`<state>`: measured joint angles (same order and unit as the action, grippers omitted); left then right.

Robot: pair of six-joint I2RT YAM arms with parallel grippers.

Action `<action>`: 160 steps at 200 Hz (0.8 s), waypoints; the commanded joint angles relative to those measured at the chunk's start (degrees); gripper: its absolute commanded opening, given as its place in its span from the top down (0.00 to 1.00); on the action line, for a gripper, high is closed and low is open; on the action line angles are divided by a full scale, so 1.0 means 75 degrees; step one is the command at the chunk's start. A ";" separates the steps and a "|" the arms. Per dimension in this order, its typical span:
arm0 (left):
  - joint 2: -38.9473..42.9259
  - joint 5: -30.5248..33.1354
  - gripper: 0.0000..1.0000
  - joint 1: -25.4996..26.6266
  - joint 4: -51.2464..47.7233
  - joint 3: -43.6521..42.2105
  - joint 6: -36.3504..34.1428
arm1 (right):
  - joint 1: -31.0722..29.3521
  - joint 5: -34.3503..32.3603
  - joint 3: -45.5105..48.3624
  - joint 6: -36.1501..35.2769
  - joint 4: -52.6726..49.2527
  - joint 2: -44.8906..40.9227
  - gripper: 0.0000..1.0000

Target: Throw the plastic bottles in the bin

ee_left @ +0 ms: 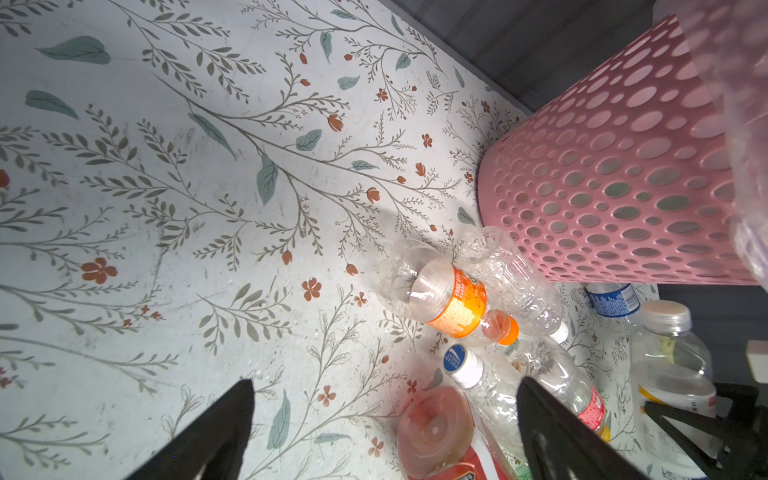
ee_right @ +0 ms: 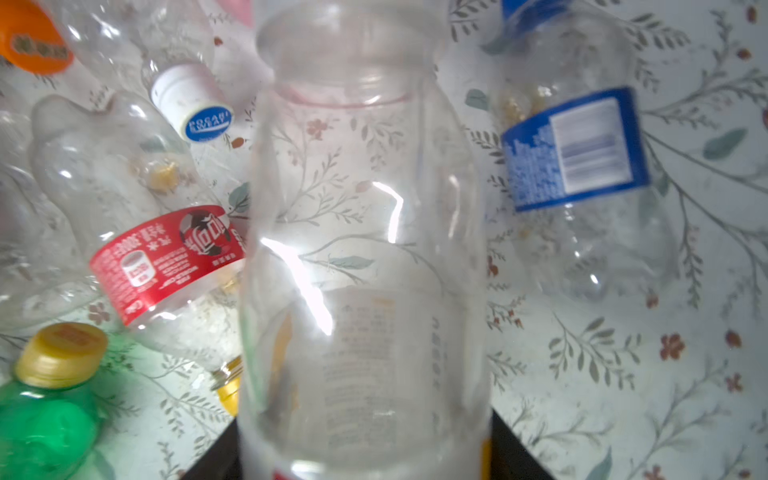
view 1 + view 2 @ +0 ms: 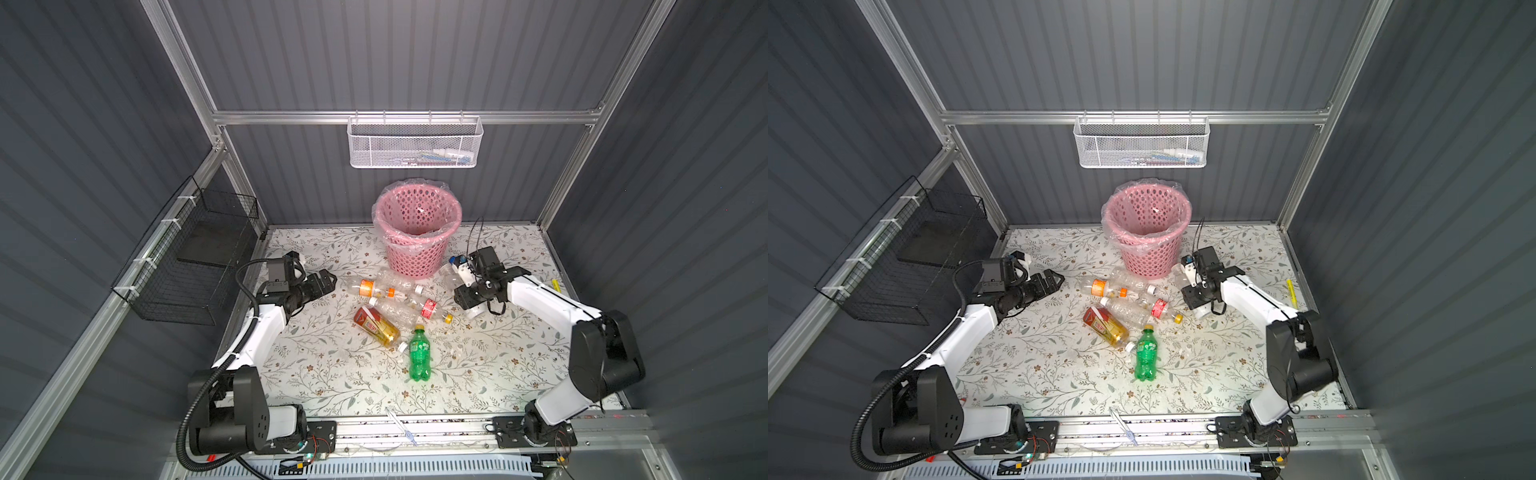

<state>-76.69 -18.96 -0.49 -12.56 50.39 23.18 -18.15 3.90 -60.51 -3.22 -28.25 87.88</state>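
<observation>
Grey ribbed walls and an aluminium frame are seen around a tabletop (image 3: 316,374) covered in a leaf-and-flower print. At the back middle of it the pink bin (image 3: 411,259) is stood upright, lined with a clear bag (image 3: 384,232) that is folded over its rim. A white mesh basket (image 3: 415,143) is hung on the back wall above it, and a black wire basket (image 3: 187,257) is fixed to the left wall.

In front of the bin a cluster of bottles is laid flat. An orange-labelled bottle (image 3: 368,287) is seen there, with a crumpled clear bottle (image 3: 395,277) between it and the bin. Beside them are a white-capped bottle (image 3: 392,309), a red-labelled bottle (image 3: 430,309) with a yellow cap and an amber tea bottle (image 3: 376,326). A green bottle (image 3: 419,355) is placed nearest the front. A blue-labelled bottle (image 2: 577,149) is laid just right of the bin's foot.

The left gripper (image 3: 332,282) is held wide apart and empty, low over the table, left of the cluster and pointed toward it. The right gripper (image 3: 471,305) is found right of the cluster, near the blue-labelled bottle. Its jaws are pressed against both sides of a wide-necked clear bottle (image 2: 365,249), at the end away from the cap. Whether this bottle is raised off the table cannot be told. A yellow highlighter (image 3: 555,284) is seen by the right edge.
</observation>
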 commanded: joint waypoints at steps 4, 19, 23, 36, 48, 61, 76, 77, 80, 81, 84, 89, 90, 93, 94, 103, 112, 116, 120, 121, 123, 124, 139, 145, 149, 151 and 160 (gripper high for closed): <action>-0.0151 -0.0345 0.02 -0.0040 0.0134 0.0030 0.0125 | 0.0839 0.0617 0.1091 0.2258 0.0565 -0.1195 0.45; -0.0244 -0.0466 0.02 -0.0040 0.0174 0.0046 0.0175 | 0.1468 0.1128 0.2062 0.3549 0.1215 -0.2075 0.45; -0.0283 -0.0504 0.02 -0.0040 0.0209 0.0063 0.0199 | 0.1623 0.1259 0.2318 0.3850 0.1348 -0.2330 0.45; -0.0364 -0.0632 0.03 -0.0040 0.0262 0.0077 0.0293 | 0.1995 0.1361 0.3036 0.4660 0.1539 -0.3067 0.45; -0.0404 -0.0767 0.03 -0.0040 0.0320 0.0067 0.0419 | 0.2331 0.1486 0.3590 0.5274 0.1595 -0.3728 0.45; -0.0419 -0.0878 0.04 -0.0040 0.0299 0.0018 0.0518 | 0.2637 0.1596 0.4209 0.5949 0.1641 -0.4397 0.45; -0.0341 -0.0943 0.04 -0.0040 0.0080 -0.0089 0.0574 | 0.2806 0.1503 0.4697 0.6462 0.1538 -0.5050 0.45; -0.0332 -0.0953 0.05 -0.0040 0.0068 -0.0099 0.0576 | 0.2812 0.1488 0.4713 0.6487 0.1521 -0.5084 0.45; -0.0303 -0.0989 0.04 -0.0040 0.0023 -0.0146 0.0579 | 0.2834 0.1455 0.4786 0.6541 0.1463 -0.5172 0.45; -0.0301 -0.1000 0.04 -0.0040 0.0011 -0.0163 0.0578 | 0.2838 0.1446 0.4804 0.6556 0.1449 -0.5210 0.45; -0.0283 -0.1023 0.04 -0.0040 -0.0019 -0.0189 0.0577 | 0.2845 0.1428 0.4878 0.6604 0.1420 -0.5287 0.45; -0.0248 -0.1045 0.04 -0.0040 -0.0095 -0.0257 0.0597 | 0.2864 0.1388 0.4957 0.6667 0.1360 -0.5392 0.44; -0.0244 -0.1051 0.04 -0.0040 -0.0107 -0.0271 0.0599 | 0.2871 0.1377 0.4972 0.6683 0.1345 -0.5408 0.44; -0.0216 -0.1066 0.05 -0.0040 -0.0138 -0.0305 0.0611 | 0.2877 0.1349 0.5018 0.6737 0.1305 -0.5447 0.44; -0.0210 -0.1074 0.05 -0.0040 -0.0146 -0.0319 0.0618 | 0.2883 0.1340 0.5031 0.6747 0.1299 -0.5453 0.44; -0.0134 -0.1132 0.05 -0.0028 -0.0157 -0.0443 0.0717 | 0.2898 0.1353 0.5156 0.6863 0.1299 -0.5482 0.44; -0.0046 -0.1201 0.05 -0.0017 -0.0022 -0.0599 0.0883 | 0.2912 0.1394 0.5188 0.6946 0.1363 -0.5422 0.45; 0.0008 -0.1219 0.05 -0.0005 0.0043 -0.0667 0.0967 | 0.2912 0.1439 0.5158 0.6967 0.1413 -0.5371 0.45; 0.0042 -0.1232 0.05 0.0015 0.0103 -0.0743 0.1044 | 0.2910 0.1512 0.5079 0.6957 0.1482 -0.5330 0.45; 0.0047 -0.1239 0.05 0.0017 0.0115 -0.0754 0.1063 | 0.2911 0.1533 0.5050 0.6951 0.1488 -0.5312 0.45; 0.0066 -0.1250 0.05 0.0027 0.0142 -0.0789 0.1091 | 0.2912 0.1566 0.4985 0.6941 0.1512 -0.5270 0.45; 0.0077 -0.1247 0.05 0.0029 0.0146 -0.0801 0.1104 | 0.2912 0.1578 0.4944 0.6937 0.1520 -0.5259 0.45; 0.0216 -0.1193 0.06 0.0148 0.0262 -0.0949 0.1262 | 0.2856 0.1721 0.4082 0.6786 0.1500 -0.4925 0.45; 0.0287 -0.1148 0.06 0.0208 0.0269 -0.1003 0.1297 | 0.2803 0.1805 0.3562 0.6716 0.1433 -0.4728 0.45; 0.0334 -0.1104 0.05 0.0253 0.0268 -0.1032 0.1325 | 0.2768 0.1894 0.3053 0.6676 0.1373 -0.4522 0.44; 0.0366 -0.1090 0.05 0.0271 0.0259 -0.1043 0.1344 | 0.2745 0.1938 0.2824 0.6667 0.1352 -0.4425 0.44; 0.0537 -0.0936 0.05 0.0371 0.0181 -0.1131 0.1401 | 0.2530 0.2326 0.1577 0.6670 0.1325 -0.3920 0.42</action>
<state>-76.01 -26.39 0.58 -11.09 43.20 31.09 2.94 15.92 -30.52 46.72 -21.39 53.32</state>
